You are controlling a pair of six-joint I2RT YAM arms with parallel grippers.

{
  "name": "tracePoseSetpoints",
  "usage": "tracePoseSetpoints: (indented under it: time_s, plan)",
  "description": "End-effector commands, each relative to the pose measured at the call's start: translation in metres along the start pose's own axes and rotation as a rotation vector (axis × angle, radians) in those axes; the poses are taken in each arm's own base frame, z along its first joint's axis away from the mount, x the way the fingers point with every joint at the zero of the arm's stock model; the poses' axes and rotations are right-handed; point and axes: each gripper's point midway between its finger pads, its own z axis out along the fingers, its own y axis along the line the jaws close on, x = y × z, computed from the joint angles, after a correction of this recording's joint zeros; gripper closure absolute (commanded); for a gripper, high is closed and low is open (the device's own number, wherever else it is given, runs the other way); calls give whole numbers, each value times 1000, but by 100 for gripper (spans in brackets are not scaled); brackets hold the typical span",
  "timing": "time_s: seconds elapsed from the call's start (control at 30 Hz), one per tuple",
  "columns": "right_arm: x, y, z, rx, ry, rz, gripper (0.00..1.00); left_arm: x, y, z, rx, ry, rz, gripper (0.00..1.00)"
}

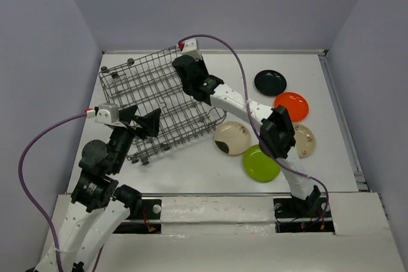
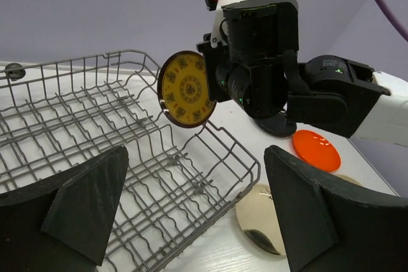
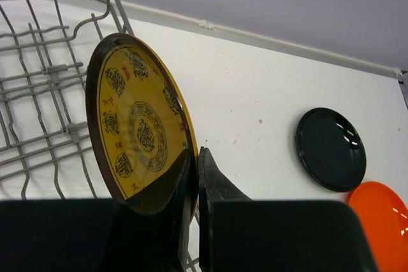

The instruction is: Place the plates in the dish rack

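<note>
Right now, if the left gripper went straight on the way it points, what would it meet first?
Probably the dish rack: the open left gripper points into its wire basket close ahead. The patterned plate in the right gripper sits higher and farther, though depth is uncertain.

I am seeing the dish rack (image 1: 159,103) sitting on the left half of the counter (image 1: 191,170). My right end effector (image 3: 194,179) is hanging at the rack's far right corner, pinching the held plate (image 3: 137,125) on edge. My left end effector (image 1: 148,123) is hovering over the rack's near edge. Five plates are lying right of the rack: the farthest plate (image 1: 269,82), the second plate (image 1: 291,106) just nearer, the middle plate (image 1: 232,138) beside the rack, the right plate (image 1: 305,140) partly under my right arm, and the nearest plate (image 1: 261,162).
</note>
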Motion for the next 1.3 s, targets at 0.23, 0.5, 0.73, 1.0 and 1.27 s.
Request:
tracePoseSetpoints:
  time_s: [0.23, 0.5, 0.73, 1.0, 1.27]
  plan:
    - [-5, 16, -4, 11, -13, -25, 93, -30, 7, -12, -56, -97, 6, 1]
    - [21, 33, 7, 4, 20, -63, 93, -32, 8, -14, -56, -103, 5, 1]
    - [55, 56, 22, -6, 56, -112, 93, -31, 6, -13, -48, -99, 2, 1]
    - [68, 74, 20, -30, 60, -132, 85, -28, 6, -10, -49, -89, 0, 1]
    - [49, 74, 9, -94, 45, -52, 53, -25, 4, -8, -41, -77, 2, 1]
